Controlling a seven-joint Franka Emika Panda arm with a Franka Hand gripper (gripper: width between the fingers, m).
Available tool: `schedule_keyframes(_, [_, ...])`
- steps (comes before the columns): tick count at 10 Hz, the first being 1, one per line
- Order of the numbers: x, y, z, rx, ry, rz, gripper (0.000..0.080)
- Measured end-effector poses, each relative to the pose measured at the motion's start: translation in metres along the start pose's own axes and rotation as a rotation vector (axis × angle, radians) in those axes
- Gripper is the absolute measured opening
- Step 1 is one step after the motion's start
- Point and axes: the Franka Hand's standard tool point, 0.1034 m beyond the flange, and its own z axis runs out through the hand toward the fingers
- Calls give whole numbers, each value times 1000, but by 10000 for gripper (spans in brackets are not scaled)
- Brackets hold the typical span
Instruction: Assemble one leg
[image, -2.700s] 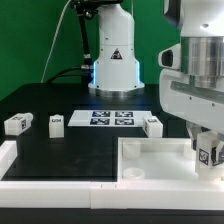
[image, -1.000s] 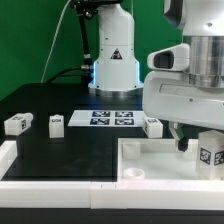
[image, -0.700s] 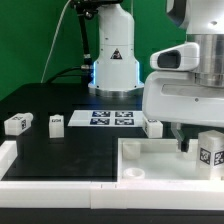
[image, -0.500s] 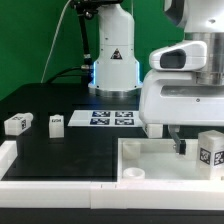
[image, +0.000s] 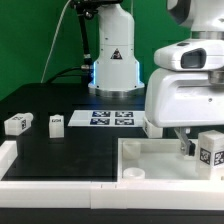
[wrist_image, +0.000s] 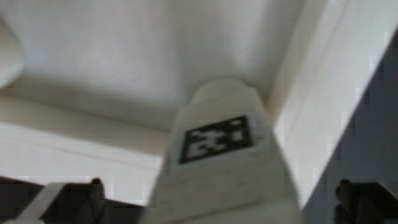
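One leg (image: 210, 150), a white post with a square tag, stands at a corner of the white tray (image: 150, 160) at the exterior view's right. My gripper (image: 200, 143) is over it, open. In the wrist view the leg (wrist_image: 217, 140) stands between my fingers with a gap on each side, and the dark fingertips (wrist_image: 80, 200) are clear of it. Three more legs lie on the black table: two at the exterior view's left (image: 16, 124) (image: 56, 123) and one behind the tray (image: 153, 126), partly hidden by my gripper.
The marker board (image: 110, 118) lies at the back middle, in front of the arm's base (image: 113, 60). A white border runs along the table's front and left edges (image: 50, 170). The tray fills the front right.
My gripper held the leg low in the tray corner, then let go. Since then it has stayed at about the same height, and the leg stays standing where it was.
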Motion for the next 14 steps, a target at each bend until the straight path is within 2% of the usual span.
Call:
schedule_keyframes(3, [2,4,0,-2,6,14,649])
schedule_keyframes(4, [1,4,0,-2,5,13,555])
schedule_keyframes(5, [1,5,1,-2,5,30,555])
schedule_keyframes(6, [1,5,1,-2,5,56,372])
schedule_keyframes(7, [1,5,1,-3,4,57,289])
schedule_keyframes(8, [1,5,2,-1,3,109,289])
schedule_keyframes(10, [3,9,2,-4,5,406,289])
schedule_keyframes(14, [-3,34,3,-46,-19,905,292])
